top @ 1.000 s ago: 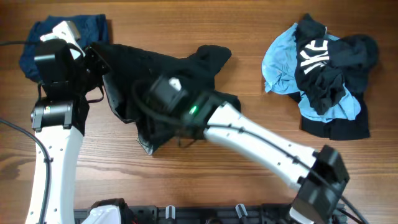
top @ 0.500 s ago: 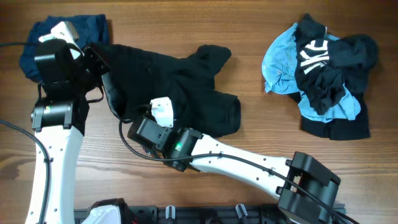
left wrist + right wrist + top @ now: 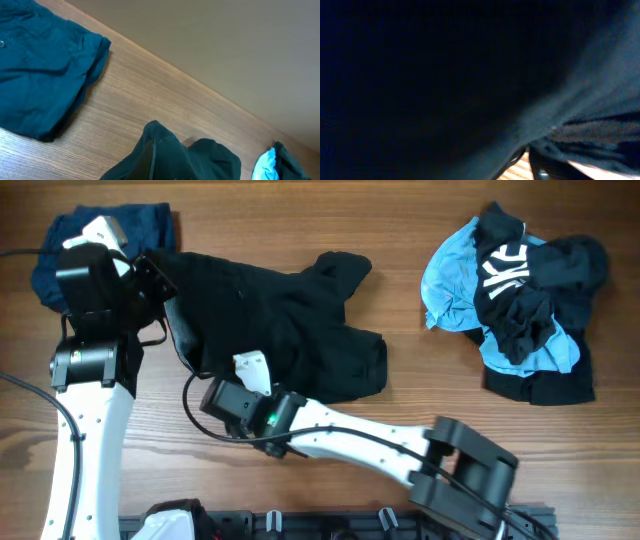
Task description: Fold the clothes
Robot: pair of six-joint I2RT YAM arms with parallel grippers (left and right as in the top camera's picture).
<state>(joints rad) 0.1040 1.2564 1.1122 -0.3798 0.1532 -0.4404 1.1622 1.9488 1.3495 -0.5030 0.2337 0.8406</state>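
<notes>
Stretched out, jaws unseen.
My left gripper (image 3: 152,278) points right; my right gripper (image 3: 212,396) reaches far left, low.

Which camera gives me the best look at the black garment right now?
Overhead: the black garment shows nearly whole. Left wrist catches only one edge of it; right wrist sees just dark fabric pressed close.

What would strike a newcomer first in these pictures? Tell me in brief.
The black garment sprawled across the middle of the wooden table draws the eye first, with the white right arm stretching in from the lower right to its near edge. Next come the rumpled heap of light blue and black clothes at the right and the dark blue garment in the top left corner.
</notes>
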